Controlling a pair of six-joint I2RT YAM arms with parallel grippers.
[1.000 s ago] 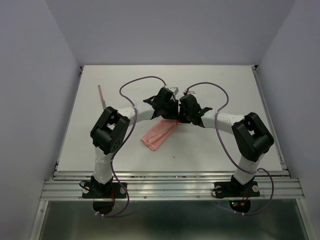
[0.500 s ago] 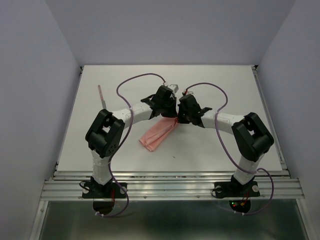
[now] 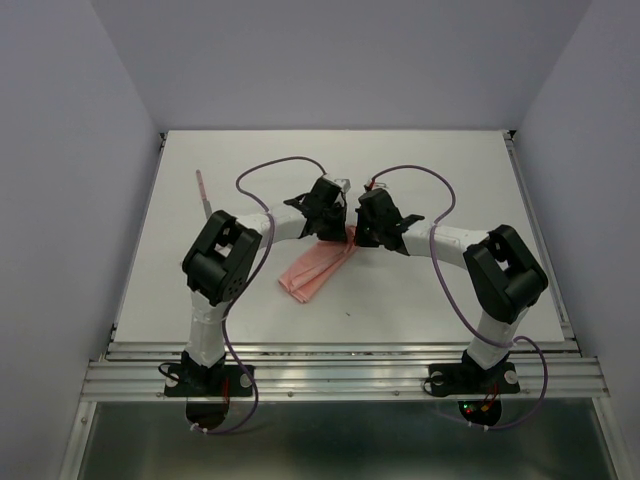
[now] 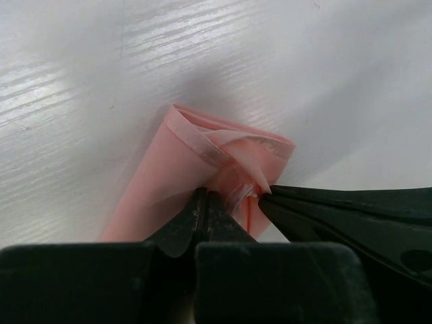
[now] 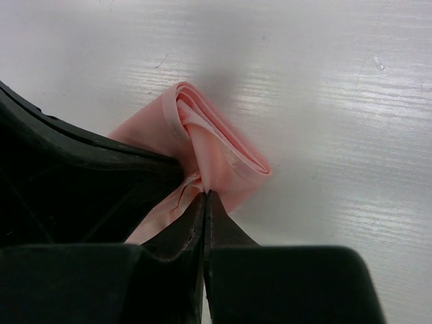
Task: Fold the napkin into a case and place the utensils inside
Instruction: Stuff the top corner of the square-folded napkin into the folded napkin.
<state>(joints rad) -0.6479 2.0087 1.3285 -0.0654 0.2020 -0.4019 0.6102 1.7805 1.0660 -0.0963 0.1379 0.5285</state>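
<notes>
The salmon-pink napkin (image 3: pixel 312 270) lies folded into a narrow strip, slanting from the near left up toward the table's middle. Both grippers meet at its far end. In the left wrist view my left gripper (image 4: pixel 204 197) is shut, pinching a top layer of the napkin (image 4: pixel 172 172) by its open folded end. Just to its right is the black right gripper (image 4: pixel 351 216). In the right wrist view my right gripper (image 5: pixel 204 194) is shut on a raised fold of the napkin (image 5: pixel 226 158). One slim pinkish utensil (image 3: pixel 203 189) lies at the far left; any other utensils are out of view.
The white table (image 3: pixel 450 290) is bounded by side rails and a metal rail (image 3: pixel 340 365) along the near edge, with walls close around it. Purple cables (image 3: pixel 270 165) arc above both forearms.
My left gripper has closed onto the napkin's far end, and the left arm's elbow shifted slightly. The right gripper has stayed shut in place.
</notes>
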